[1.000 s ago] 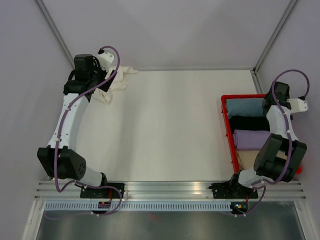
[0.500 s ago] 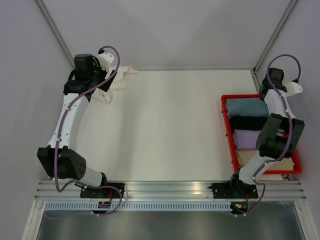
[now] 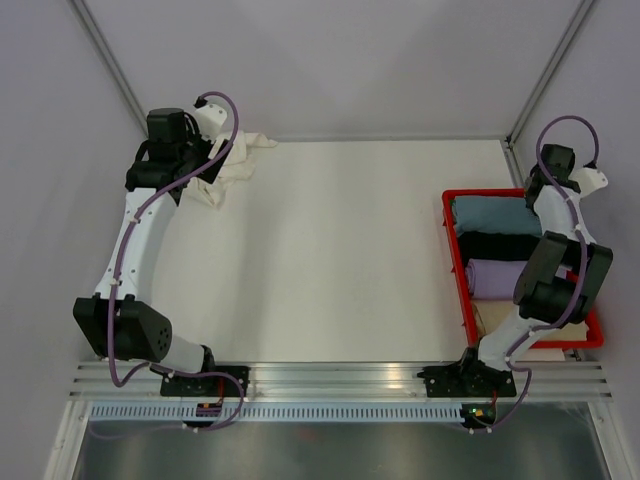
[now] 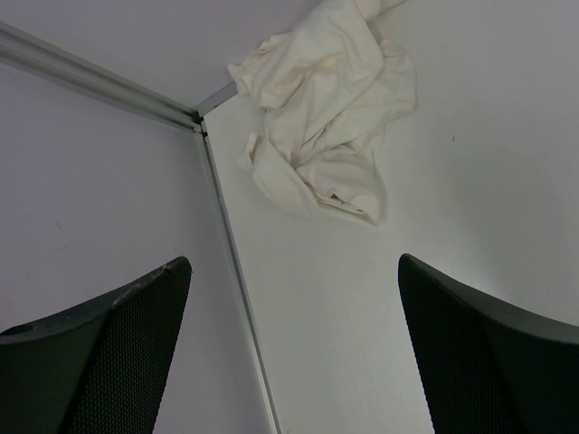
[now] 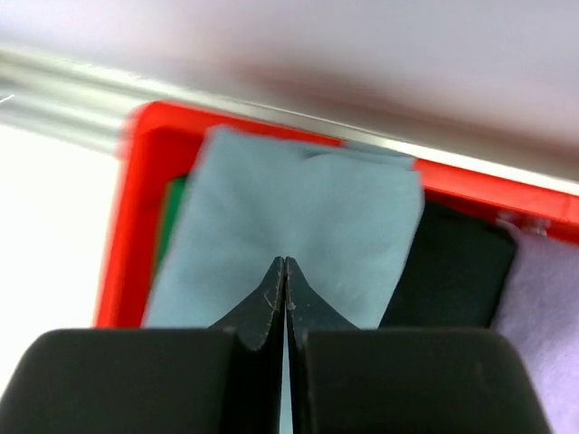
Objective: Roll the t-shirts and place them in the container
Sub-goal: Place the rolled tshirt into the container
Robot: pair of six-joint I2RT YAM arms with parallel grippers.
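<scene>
A crumpled cream-white t-shirt (image 3: 232,165) lies in the far left corner of the table. My left gripper (image 3: 200,172) hovers just near of it. In the left wrist view the cream t-shirt (image 4: 330,117) is ahead of my left gripper (image 4: 294,262), which is wide open and empty. A rolled slate-blue t-shirt (image 3: 490,213) lies at the far end of the red bin (image 3: 452,240). My right gripper (image 3: 545,190) hangs over that end. In the right wrist view my right gripper (image 5: 285,262) is shut above the slate-blue t-shirt (image 5: 298,208), with no cloth between the jaws.
The red bin (image 5: 127,199) also holds a black roll (image 3: 495,245), a lavender roll (image 3: 500,277) and a tan piece (image 3: 495,318). Grey walls with metal corner posts (image 3: 110,70) close in the table on three sides. A metal rail (image 4: 226,244) runs beside the left gripper.
My right gripper has gone from open to shut, and its arm has swung toward the far end of the red bin. The left arm and the cream t-shirt have not moved.
</scene>
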